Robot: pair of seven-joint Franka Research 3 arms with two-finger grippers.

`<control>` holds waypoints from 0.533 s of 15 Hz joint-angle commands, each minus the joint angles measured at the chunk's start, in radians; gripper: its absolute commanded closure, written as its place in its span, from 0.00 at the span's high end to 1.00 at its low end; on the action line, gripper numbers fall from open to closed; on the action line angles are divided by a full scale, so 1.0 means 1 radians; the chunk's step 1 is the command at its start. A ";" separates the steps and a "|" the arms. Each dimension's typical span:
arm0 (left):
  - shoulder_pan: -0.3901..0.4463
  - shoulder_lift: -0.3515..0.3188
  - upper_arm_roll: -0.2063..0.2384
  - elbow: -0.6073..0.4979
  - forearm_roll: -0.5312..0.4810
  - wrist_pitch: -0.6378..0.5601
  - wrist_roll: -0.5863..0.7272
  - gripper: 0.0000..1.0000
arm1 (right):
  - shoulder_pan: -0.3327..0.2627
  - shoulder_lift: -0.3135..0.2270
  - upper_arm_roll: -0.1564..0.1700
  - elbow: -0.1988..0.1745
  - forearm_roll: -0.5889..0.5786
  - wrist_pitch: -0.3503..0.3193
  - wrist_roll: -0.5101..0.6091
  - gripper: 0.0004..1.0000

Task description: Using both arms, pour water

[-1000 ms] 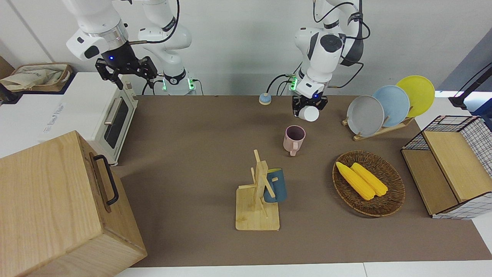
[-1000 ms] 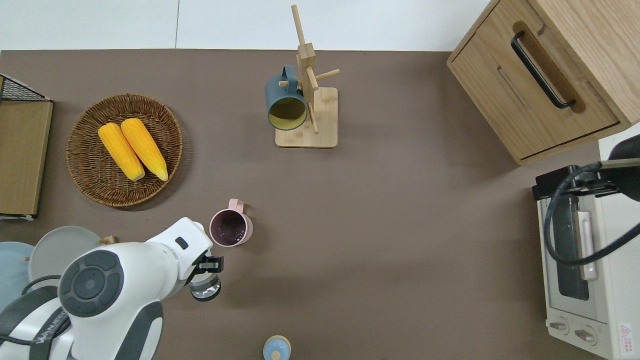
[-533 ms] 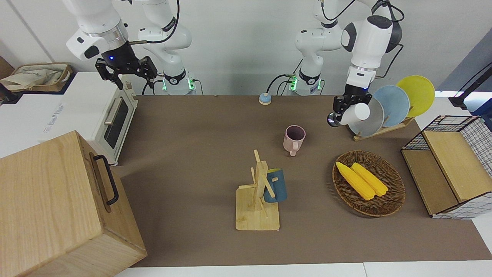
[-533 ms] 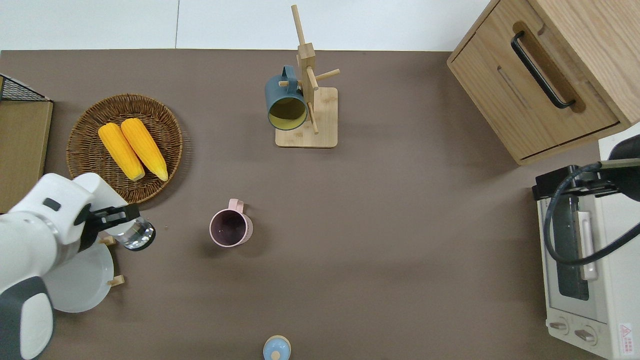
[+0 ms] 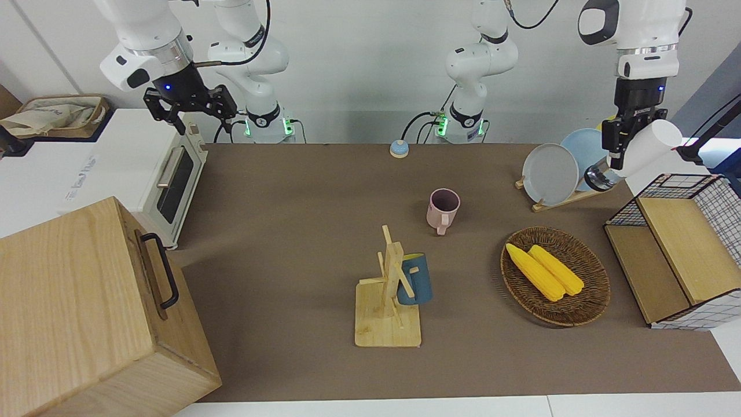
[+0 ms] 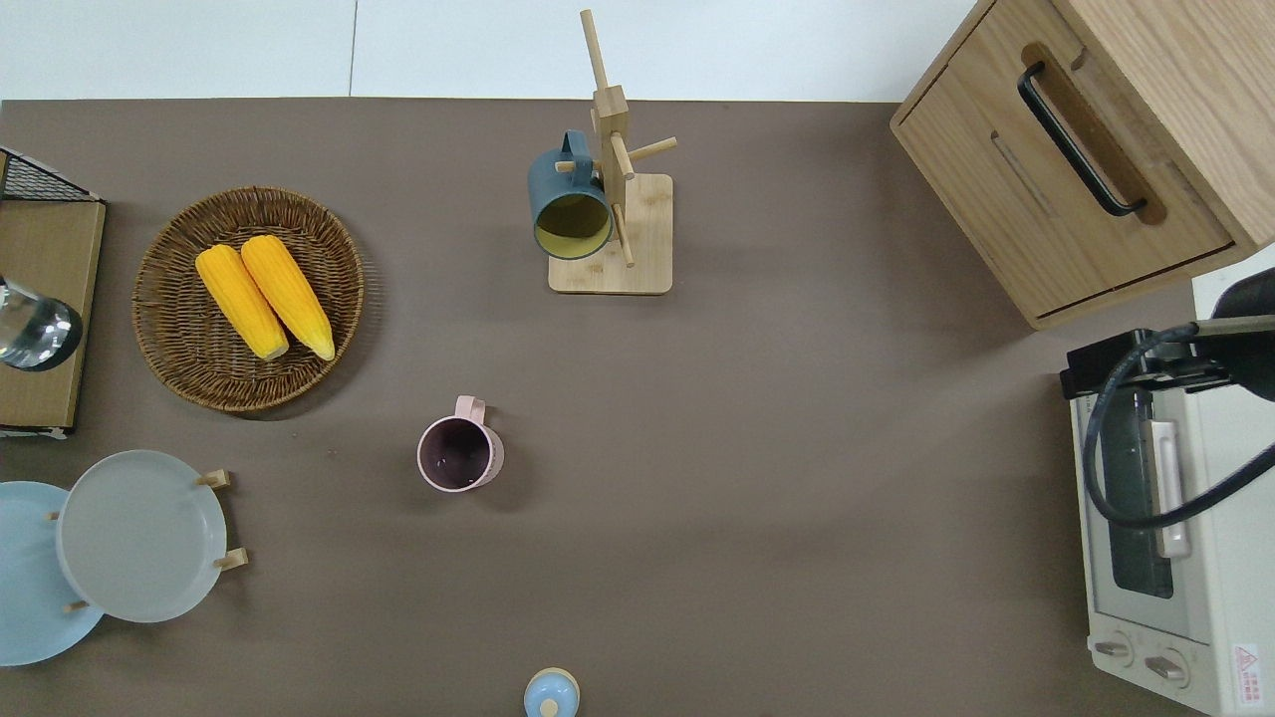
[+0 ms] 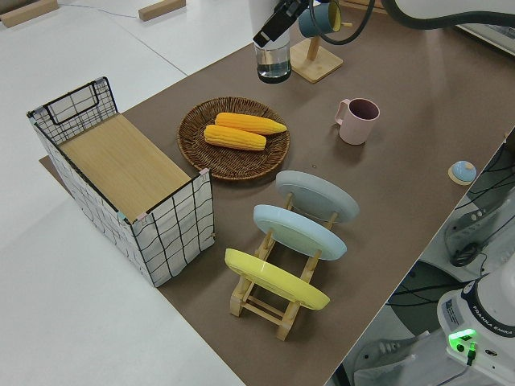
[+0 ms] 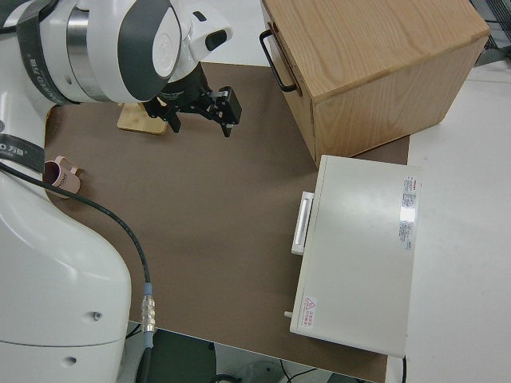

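My left gripper (image 5: 618, 145) is shut on a white cylinder with a clear end (image 5: 637, 153) and holds it up in the air. In the overhead view the cylinder (image 6: 30, 334) is over the wooden lid of the wire basket (image 6: 45, 299); the gripper itself is outside that view. The left side view shows the cylinder (image 7: 273, 60) hanging from the gripper (image 7: 273, 28). A pink mug (image 5: 443, 208) stands upright mid-table, apart from the cylinder; it also shows in the overhead view (image 6: 460, 455). My right gripper (image 5: 191, 110) is parked, fingers open (image 8: 200, 120).
A wicker basket (image 6: 329, 329) with two corn cobs lies beside the wire basket. A plate rack (image 6: 139, 538) holds grey, blue and yellow plates. A mug tree (image 6: 613, 199) carries a blue mug. A wooden cabinet (image 6: 1076, 149), a toaster oven (image 6: 1165, 558) and a small blue knob (image 6: 551, 692) are also here.
My left arm has swung the cylinder away from beside the pink mug, toward its own end of the table and upward, to over the wire basket. The right arm has not moved.
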 commanded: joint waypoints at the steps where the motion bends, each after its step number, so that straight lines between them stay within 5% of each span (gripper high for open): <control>1: 0.034 0.097 0.054 0.184 0.002 0.002 0.135 0.00 | -0.003 -0.019 -0.003 -0.026 0.020 0.011 -0.022 0.99; 8: 0.034 0.272 0.218 0.368 -0.252 0.002 0.451 0.00 | -0.003 -0.019 -0.003 -0.026 0.020 0.011 -0.022 0.99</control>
